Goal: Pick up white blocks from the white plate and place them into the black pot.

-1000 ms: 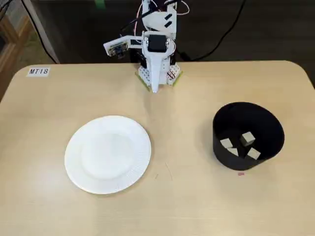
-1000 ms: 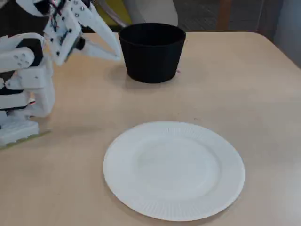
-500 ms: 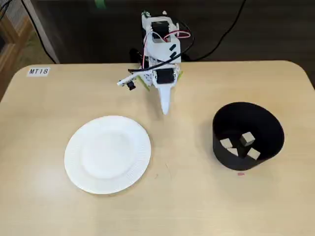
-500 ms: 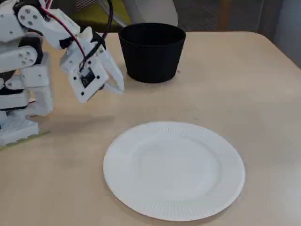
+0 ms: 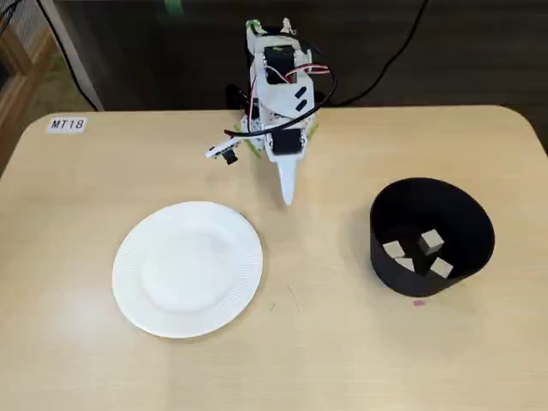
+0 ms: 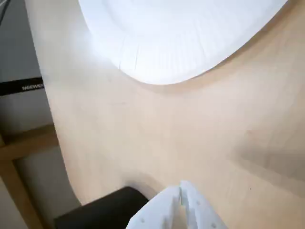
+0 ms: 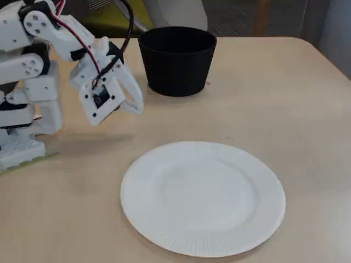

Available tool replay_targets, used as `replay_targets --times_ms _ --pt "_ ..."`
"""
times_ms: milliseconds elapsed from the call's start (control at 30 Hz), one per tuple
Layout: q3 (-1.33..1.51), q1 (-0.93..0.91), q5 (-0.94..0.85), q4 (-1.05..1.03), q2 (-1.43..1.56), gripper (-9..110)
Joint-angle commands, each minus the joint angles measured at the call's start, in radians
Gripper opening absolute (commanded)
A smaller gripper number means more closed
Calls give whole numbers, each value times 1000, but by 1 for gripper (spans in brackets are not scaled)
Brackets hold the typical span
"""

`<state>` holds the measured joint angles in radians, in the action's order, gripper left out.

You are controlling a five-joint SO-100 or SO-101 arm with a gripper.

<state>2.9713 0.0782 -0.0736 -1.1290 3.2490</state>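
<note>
The white plate lies on the left half of the table, with nothing on it in any view. At the right stands the black pot, also seen in the other fixed view and at the wrist view's lower edge. Four white blocks rest on its floor. My gripper is shut and empty. It points down at bare table between plate and pot, and its fingers meet in the wrist view.
The arm's white base stands at the table's back edge. A label reading MT18 is stuck to the back left corner. A small pink mark lies in front of the pot.
The arm has unfolded from its tucked pose by the base and swung forward and down. In the last half second it has barely moved. The gripper stays shut.
</note>
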Motion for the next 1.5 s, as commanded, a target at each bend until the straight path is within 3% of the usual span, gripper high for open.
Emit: replay_targets --times_ms 0,400,467,533,567,600,667,1100,1133,1233,1367,1467 --pt "-3 18 -12 17 3 -2" --pt "5 201 -291 28 3 -2" --pt "41 201 -609 46 3 -2" --pt "115 198 -1276 -14 -29 0" --pt "120 189 -1502 -114 -34 -1" --pt "117 190 -1577 -126 -23 -2" --pt "118 156 -1496 -137 2 -2" --pt "118 -201 -1391 -126 3 -2" --pt "118 -213 -1307 -118 3 -2" --pt "118 -25 -1129 5 5 -2" --pt "101 67 -503 275 3 0" --pt "81 38 -107 310 3 6"
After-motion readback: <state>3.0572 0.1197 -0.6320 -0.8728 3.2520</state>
